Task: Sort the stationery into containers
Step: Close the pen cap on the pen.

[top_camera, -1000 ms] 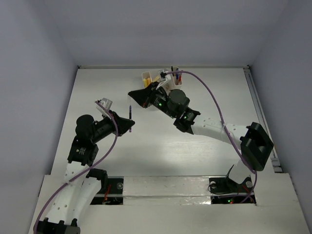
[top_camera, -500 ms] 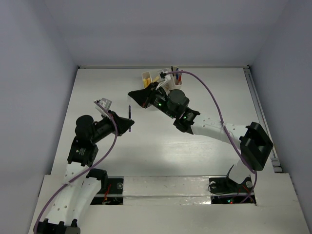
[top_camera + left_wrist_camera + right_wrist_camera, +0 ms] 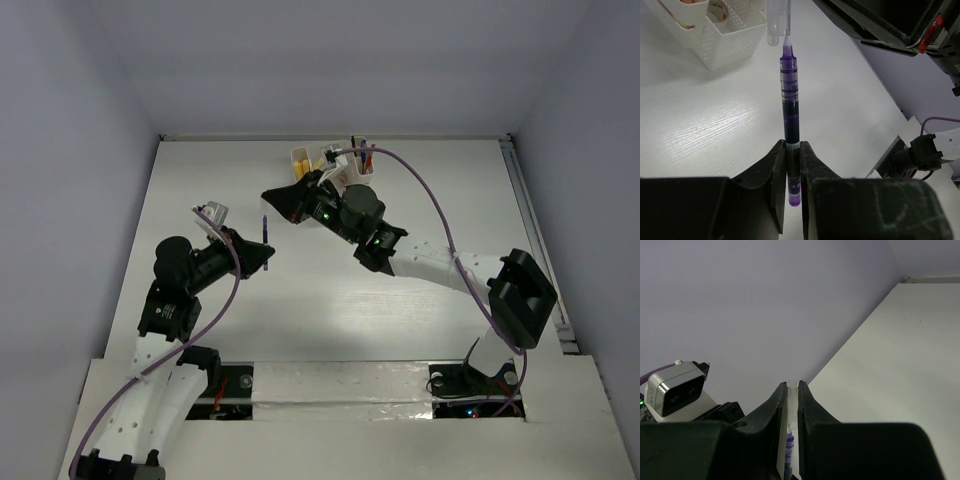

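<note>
Purple pen (image 3: 789,100) gripped by left tool (image 3: 790,149), clear cap (image 3: 778,22) gripped by right tool (image 3: 791,389), bare table (image 3: 700,115) beneath

cap (image 3: 778,22) at tip of pen (image 3: 790,105), organizer (image 3: 730,42) behind

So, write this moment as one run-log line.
left gripper: shut on purple pen | right gripper: shut on clear cap | clear cap at pen tip

Top external: high behind arm bases (image 3: 450,385), looking down on whole white counter (image 3: 330,310).
Left wrist: close, along left claw (image 3: 791,146), toward white plastic lattice organizer (image 3: 732,47).
Right wrist: close, along right claw (image 3: 790,389), toward lilac wall (image 3: 765,300).
Shared by all: slim purple pen (image 3: 264,228). Wrist views also share clear cap (image 3: 778,20).
</note>
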{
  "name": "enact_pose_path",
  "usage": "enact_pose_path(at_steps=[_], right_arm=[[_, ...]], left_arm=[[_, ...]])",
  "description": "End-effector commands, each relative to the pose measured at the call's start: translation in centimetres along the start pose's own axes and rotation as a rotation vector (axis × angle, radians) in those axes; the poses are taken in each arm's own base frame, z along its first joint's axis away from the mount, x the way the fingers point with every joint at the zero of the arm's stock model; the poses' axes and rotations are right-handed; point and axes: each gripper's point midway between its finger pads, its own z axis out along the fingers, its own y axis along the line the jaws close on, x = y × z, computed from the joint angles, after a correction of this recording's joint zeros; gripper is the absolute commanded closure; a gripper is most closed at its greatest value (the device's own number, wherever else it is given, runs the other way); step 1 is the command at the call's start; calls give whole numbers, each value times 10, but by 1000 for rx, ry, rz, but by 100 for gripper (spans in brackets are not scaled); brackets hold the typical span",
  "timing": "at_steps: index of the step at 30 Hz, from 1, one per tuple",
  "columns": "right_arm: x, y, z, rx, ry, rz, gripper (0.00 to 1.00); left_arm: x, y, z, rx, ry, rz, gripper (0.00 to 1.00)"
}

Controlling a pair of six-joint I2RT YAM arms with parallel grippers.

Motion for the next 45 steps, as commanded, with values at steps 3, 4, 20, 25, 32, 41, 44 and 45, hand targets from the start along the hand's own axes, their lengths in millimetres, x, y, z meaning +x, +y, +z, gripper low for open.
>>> enact_pose_path(at_steps=[3, 4, 20, 25, 32, 41, 44, 45], right_arm=[[6, 11, -2, -34, -7, -5, 100], [9, 14, -3, -39, 1, -5, 100], [15, 26, -24, -83, 84, -62, 100], [27, 29, -23, -98, 164, -71, 100], [52, 21, -29, -102, 236, -21, 100], [86, 6, -49, -78, 331, 65, 100], [91, 5, -53, -78, 350, 74, 100], [94, 3, -55, -72, 363, 79, 100]], left_arm=[[-15, -7, -2, 22, -51, 36, 100], [-14, -7, -2, 23, -49, 35, 100], [-15, -7, -1, 21, -48, 36, 100], [-14, -7, -1, 22, -48, 36, 100], [-18, -11, -4, 29, -65, 52, 100], [-24, -11, -8, 10, -97, 70, 100], [-27, -13, -10, 11, -110, 81, 100], [-27, -12, -10, 8, -114, 82, 100]])
